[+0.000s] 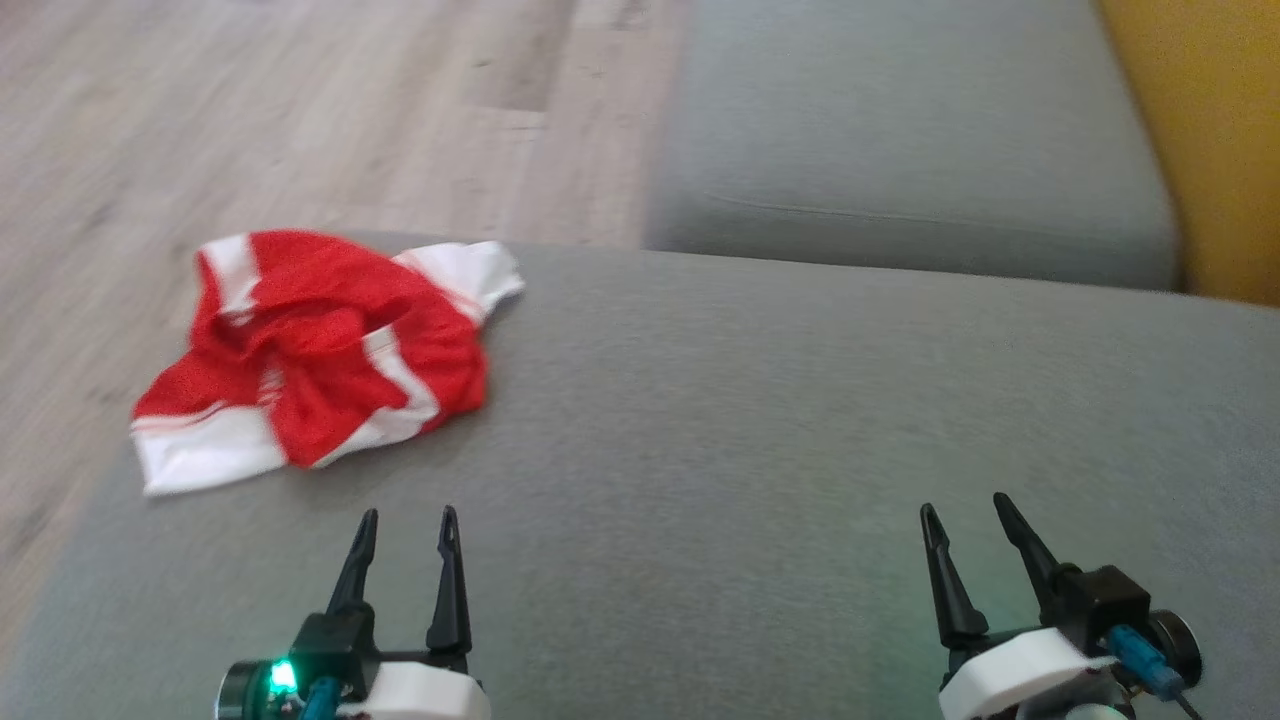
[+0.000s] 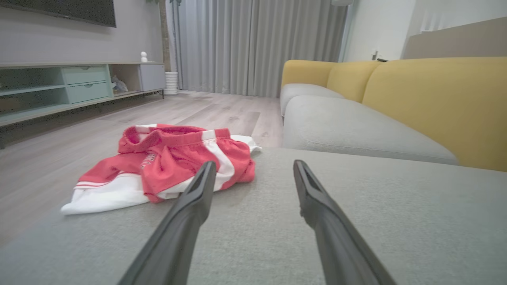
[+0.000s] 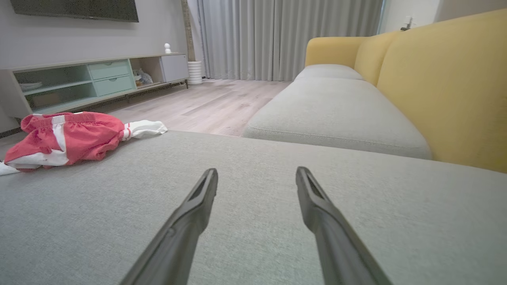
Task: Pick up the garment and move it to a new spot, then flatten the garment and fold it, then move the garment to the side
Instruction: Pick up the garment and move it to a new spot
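Head view, lower left: left gripper (image 1: 408, 513), fingers spread wide apart, clamped on nothing, poised over the grey sofa seat (image 1: 760, 420). Lower right: right gripper (image 1: 964, 503), likewise wide apart and empty, over the same seat, well apart from the left one.

Red and white garment (image 1: 320, 350): lies crumpled at the seat's far left corner, ahead of the left gripper and a little to its left, touched by neither gripper. Broad white hem at the seat's left edge, another white corner at the far edge. Seen along the left gripper's fingers: sits near, just past the left fingertip, bare grey fabric between. Seen along the right gripper's fingers: lies well off to the left, across a wide stretch of bare seat.

Around: pale wood floor (image 1: 300, 100) beyond the seat on the left; second grey cushion (image 1: 900, 130) past the far edge on the right; yellow backrest (image 1: 1210, 130) at the right. Farther off in the wrist views: long low cabinet (image 2: 79, 85) with drawers along the wall, dark screen (image 2: 59, 12) above it, grey curtains (image 2: 257, 43) behind.
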Controlling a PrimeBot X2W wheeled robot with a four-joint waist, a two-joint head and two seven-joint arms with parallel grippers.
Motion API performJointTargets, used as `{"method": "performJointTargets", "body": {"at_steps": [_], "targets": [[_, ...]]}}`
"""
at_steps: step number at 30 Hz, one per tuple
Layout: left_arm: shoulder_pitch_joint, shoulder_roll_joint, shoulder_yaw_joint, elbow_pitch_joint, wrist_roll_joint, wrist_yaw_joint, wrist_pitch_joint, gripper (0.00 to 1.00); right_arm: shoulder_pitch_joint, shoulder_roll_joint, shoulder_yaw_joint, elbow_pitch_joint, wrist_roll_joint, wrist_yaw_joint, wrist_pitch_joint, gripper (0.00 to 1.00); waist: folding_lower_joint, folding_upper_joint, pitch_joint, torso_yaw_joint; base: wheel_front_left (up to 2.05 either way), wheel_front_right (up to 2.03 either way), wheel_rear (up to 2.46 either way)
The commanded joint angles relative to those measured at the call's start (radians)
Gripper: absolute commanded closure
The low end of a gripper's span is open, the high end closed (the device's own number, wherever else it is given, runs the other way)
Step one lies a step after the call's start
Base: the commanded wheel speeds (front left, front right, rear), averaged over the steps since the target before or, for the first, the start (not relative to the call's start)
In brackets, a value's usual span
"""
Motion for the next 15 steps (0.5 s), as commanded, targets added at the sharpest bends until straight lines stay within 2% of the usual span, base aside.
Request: {"method": "performJointTargets", "body": {"at_steps": [1, 4, 9, 15], "targets": [[-0.060, 0.004, 0.036, -0.031, 0.013, 0.000, -0.010, 0.00, -0.043, -0.009, 0.025, -0.036, 0.006, -0.001, -0.014, 0.00, -0.0001, 0.0000, 0.007, 0.063, 0.00, 0.00, 0.00], [-0.062, 0.004, 0.051, -0.035, 0.023, -0.001, -0.010, 0.00, -0.053, -0.009, 0.029, -0.039, 0.012, -0.001, -0.014, 0.00, -0.0001, 0.0000, 0.014, 0.138, 0.00, 0.00, 0.00], [-0.068, 0.004, 0.067, -0.042, 0.034, -0.004, -0.010, 0.00, -0.063, -0.009, 0.034, -0.042, 0.019, -0.001, -0.014, 0.00, -0.0001, 0.0000, 0.026, 0.221, 0.00, 0.00, 0.00], [-0.069, 0.004, 0.096, -0.065, 0.030, 0.007, -0.010, 0.00, -0.091, -0.009, 0.053, -0.039, 0.007, -0.001, -0.014, 0.00, -0.0001, 0.0000, 0.061, 0.267, 0.00, 0.00, 0.00]]}}
